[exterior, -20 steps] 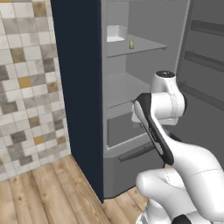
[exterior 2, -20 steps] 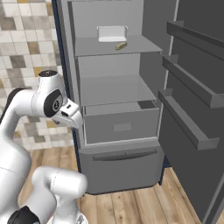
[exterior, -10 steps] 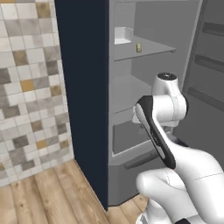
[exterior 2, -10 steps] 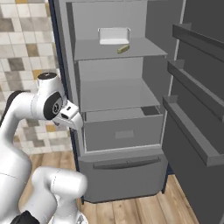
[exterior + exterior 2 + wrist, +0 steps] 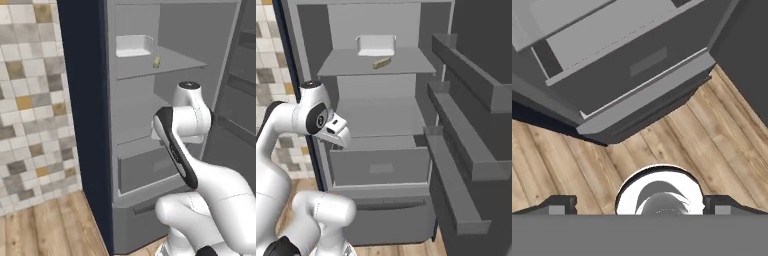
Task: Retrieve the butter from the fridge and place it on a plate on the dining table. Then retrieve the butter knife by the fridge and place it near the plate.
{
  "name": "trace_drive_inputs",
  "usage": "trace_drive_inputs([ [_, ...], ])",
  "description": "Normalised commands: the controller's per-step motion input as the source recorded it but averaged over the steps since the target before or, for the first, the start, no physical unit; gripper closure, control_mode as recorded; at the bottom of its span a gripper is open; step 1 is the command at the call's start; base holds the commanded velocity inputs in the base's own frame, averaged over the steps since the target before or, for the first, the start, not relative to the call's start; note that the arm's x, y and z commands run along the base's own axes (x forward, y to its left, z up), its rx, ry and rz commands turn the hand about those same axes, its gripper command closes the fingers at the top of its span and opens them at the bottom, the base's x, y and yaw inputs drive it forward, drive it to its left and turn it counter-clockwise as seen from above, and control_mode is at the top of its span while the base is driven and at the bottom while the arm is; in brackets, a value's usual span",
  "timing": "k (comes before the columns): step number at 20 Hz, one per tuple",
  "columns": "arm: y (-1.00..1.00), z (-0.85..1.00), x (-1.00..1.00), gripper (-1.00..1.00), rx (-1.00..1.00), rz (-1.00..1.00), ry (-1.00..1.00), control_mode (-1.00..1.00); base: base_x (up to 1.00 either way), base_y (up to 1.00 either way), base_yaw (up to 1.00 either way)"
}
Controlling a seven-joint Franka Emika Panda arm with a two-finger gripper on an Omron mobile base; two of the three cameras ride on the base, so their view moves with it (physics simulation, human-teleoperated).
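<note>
The fridge (image 5: 135, 170) (image 5: 381, 170) stands open, with grey shelves and drawers inside. The butter (image 5: 157, 62) (image 5: 382, 62), a small olive-yellow stick, lies on the upper shelf near its front edge. My arm is folded in front of the fridge, well below that shelf. In the hand view my gripper (image 5: 639, 206) points down at the fridge's bottom drawer (image 5: 637, 75) and the floor. It is open, its fingertips (image 5: 554, 204) far apart with nothing between them. The plate, the dining table and the butter knife are out of view.
A white tub (image 5: 133, 45) (image 5: 376, 45) sits at the back of the butter's shelf. The open door's shelves (image 5: 456, 165) jut out on the right. A navy panel (image 5: 82, 100) and a tiled wall (image 5: 30, 100) flank the fridge's left. Wooden floor (image 5: 712, 140) lies below.
The whole picture has shifted in both base views and the fridge interior looks larger and nearer, so the camera has moved. The arm keeps its folded pose and the gripper stays open.
</note>
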Motion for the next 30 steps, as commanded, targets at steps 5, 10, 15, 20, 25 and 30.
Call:
trace_drive_inputs([
  [5,0.0,0.0,0.0,-1.0,0.0,0.0,0.0,1.0,0.29,-0.11,0.01],
  [10,0.0,0.0,0.0,-1.0,0.0,0.0,0.0,1.0,0.59,-0.29,0.19],
  [15,0.0,0.0,0.0,-1.0,0.0,0.0,0.0,1.0,0.4,-0.65,0.41],
  [20,0.0,0.0,0.0,-1.0,0.0,0.0,0.0,1.0,0.6,-0.03,0.16],
  [25,0.0,0.0,0.0,-1.0,0.0,0.0,0.0,1.0,0.63,-0.09,0.03],
  [30,0.0,0.0,0.0,-1.0,0.0,0.0,0.0,1.0,0.13,-0.11,0.03],
])
